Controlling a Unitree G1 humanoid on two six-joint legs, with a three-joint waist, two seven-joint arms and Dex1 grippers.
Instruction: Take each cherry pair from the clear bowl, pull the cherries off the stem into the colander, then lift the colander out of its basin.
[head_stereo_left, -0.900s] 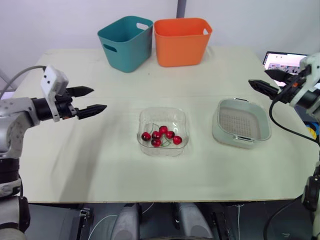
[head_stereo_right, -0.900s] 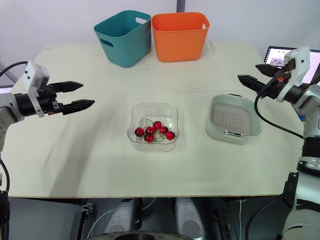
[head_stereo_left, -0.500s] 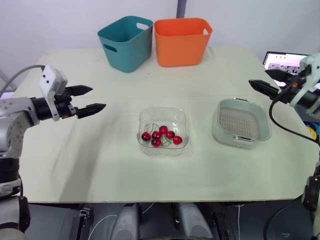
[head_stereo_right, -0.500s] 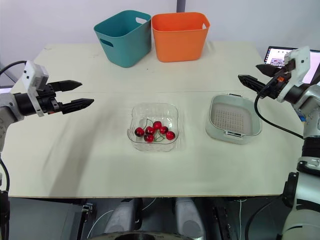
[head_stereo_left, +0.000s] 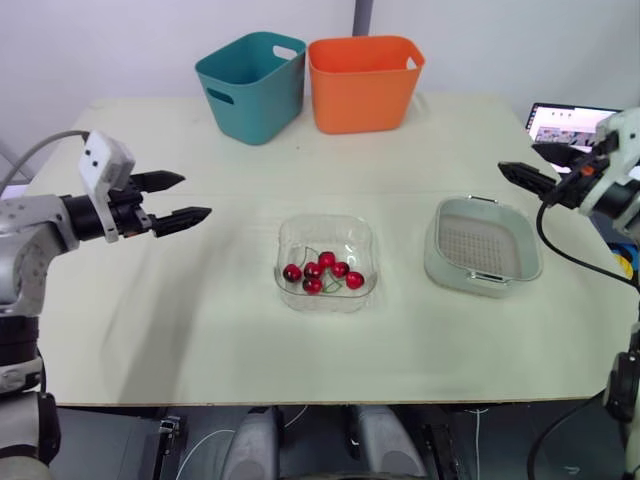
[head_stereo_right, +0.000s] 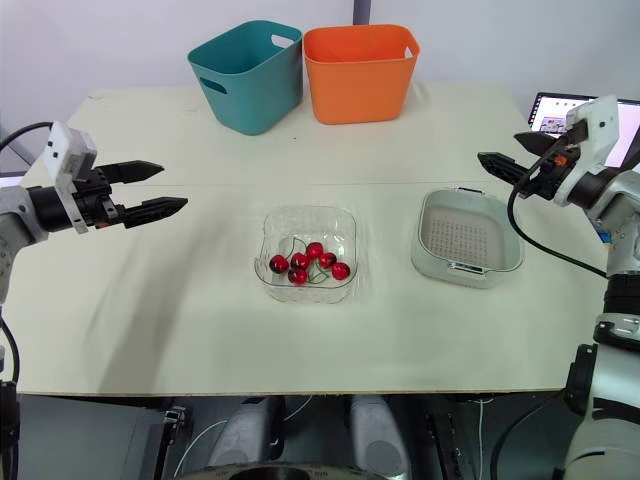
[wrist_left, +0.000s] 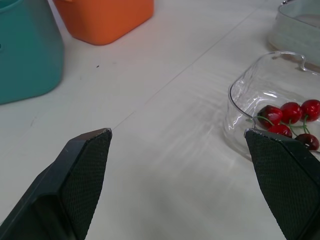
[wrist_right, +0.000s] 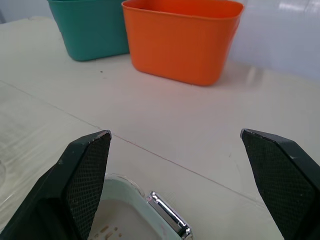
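Wide pale table (head_stereo_left: 200, 330), and both arms hang above its outer edges. The left gripper (head_stereo_left: 196, 196) has its fingers spread wide, nothing between them. The same goes for the right gripper (head_stereo_left: 517, 158): fingers well apart, empty.

Out beyond both grippers, at the far edge, the orange bin (head_stereo_left: 363, 82) and the teal bin (head_stereo_left: 250, 85) stand side by side, touching or nearly so. The teal one is nearer the left gripper, the orange one nearer the right.

Just below and in front of the right gripper's tips sits the pale green basin (head_stereo_left: 432, 262), with the grey perforated colander (head_stereo_left: 485, 247) seated inside it. No fruit shows in it.

Between the two grippers, closer to the basin than to the left gripper, is the clear bowl (head_stereo_left: 300, 224). The left gripper points toward it from well off to the side.

In the bowl, the red cherries (head_stereo_left: 322, 270) lie clustered together, green stems on.
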